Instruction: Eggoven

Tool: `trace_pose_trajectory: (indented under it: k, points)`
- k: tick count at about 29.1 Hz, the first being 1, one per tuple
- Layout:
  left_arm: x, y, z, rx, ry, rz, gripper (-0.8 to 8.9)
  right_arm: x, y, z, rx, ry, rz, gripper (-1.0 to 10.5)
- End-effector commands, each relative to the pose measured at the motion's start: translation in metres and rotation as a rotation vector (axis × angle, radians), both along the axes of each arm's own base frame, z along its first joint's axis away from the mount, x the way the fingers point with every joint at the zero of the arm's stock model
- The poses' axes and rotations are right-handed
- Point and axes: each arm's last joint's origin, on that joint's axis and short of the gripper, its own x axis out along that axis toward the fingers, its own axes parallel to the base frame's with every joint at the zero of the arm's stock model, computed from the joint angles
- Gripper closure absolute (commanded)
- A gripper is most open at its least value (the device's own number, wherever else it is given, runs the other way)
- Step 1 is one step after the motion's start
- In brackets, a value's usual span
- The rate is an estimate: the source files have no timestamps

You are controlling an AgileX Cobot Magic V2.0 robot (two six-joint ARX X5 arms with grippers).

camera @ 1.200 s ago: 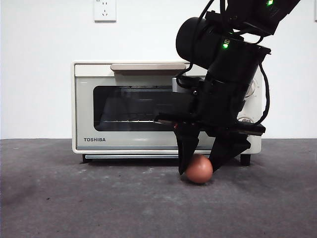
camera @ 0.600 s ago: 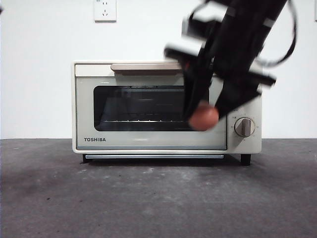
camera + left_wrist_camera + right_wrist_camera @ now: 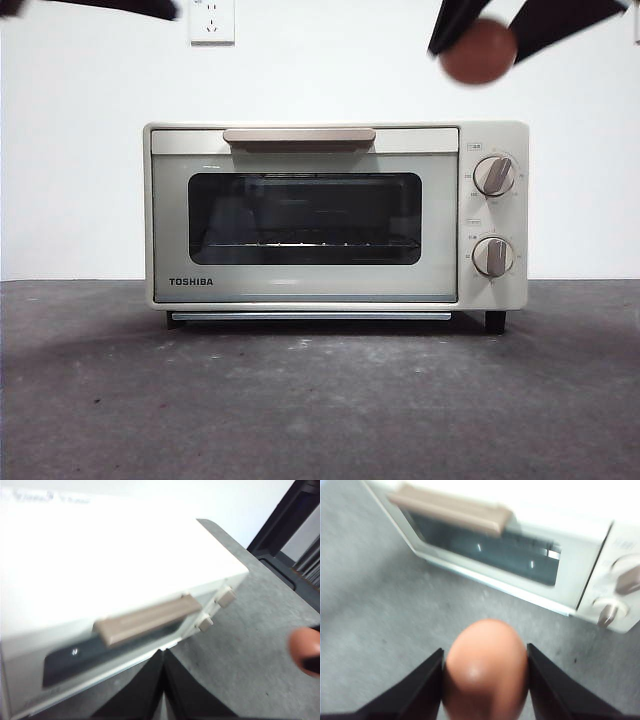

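Note:
The reddish-brown egg (image 3: 478, 51) hangs high in the air above the oven's right end, with my right gripper (image 3: 480, 45) shut on it. In the right wrist view the egg (image 3: 486, 666) sits squeezed between the two black jaws of that gripper (image 3: 485, 672). The cream TOSHIBA oven (image 3: 335, 215) stands on the table with its dark glass door closed, its tan handle (image 3: 299, 136) along the top and two knobs (image 3: 494, 215) at the right. My left gripper (image 3: 163, 680) hovers shut above the oven (image 3: 115, 580) near its handle (image 3: 147, 621), holding nothing. The egg (image 3: 306, 647) also shows at that view's edge.
The grey table (image 3: 320, 400) stretches in front of the oven. A white wall with a power socket (image 3: 211, 20) stands behind. A black tip of the left arm (image 3: 110, 8) shows at the top left corner of the front view.
My right gripper has lifted the egg from the table in front of the oven up to well above the oven's top. The left arm's tip has come into the top left corner.

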Motion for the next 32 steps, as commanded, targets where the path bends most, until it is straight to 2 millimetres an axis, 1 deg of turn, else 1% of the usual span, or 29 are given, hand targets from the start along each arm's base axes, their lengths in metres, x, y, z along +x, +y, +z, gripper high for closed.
trace_pose_trajectory:
  k: [1, 4, 8, 14, 25, 32]
  points:
    - [0.021, -0.015, 0.001, 0.038, -0.001, -0.018, 8.06, -0.006, -0.003, 0.010, 0.011, -0.038, 0.008, 9.4]
    - [0.041, -0.031, -0.002, 0.069, 0.012, -0.050, 8.06, -0.014, -0.009, 0.015, 0.025, -0.058, 0.007, 9.4]
    - [0.062, -0.047, -0.008, 0.114, 0.024, -0.043, 8.06, -0.020, -0.016, 0.019, 0.026, -0.075, -0.007, 9.4]
    - [0.080, -0.063, -0.019, 0.157, 0.032, -0.044, 8.06, -0.027, -0.022, 0.022, 0.014, -0.090, -0.007, 9.4]
    - [0.090, -0.074, -0.039, 0.200, 0.068, -0.041, 8.06, -0.030, -0.025, 0.024, 0.015, -0.111, -0.020, 9.4]
    - [0.084, -0.088, -0.054, 0.265, 0.130, -0.104, 8.06, -0.030, -0.025, 0.024, 0.013, -0.114, -0.019, 9.4]
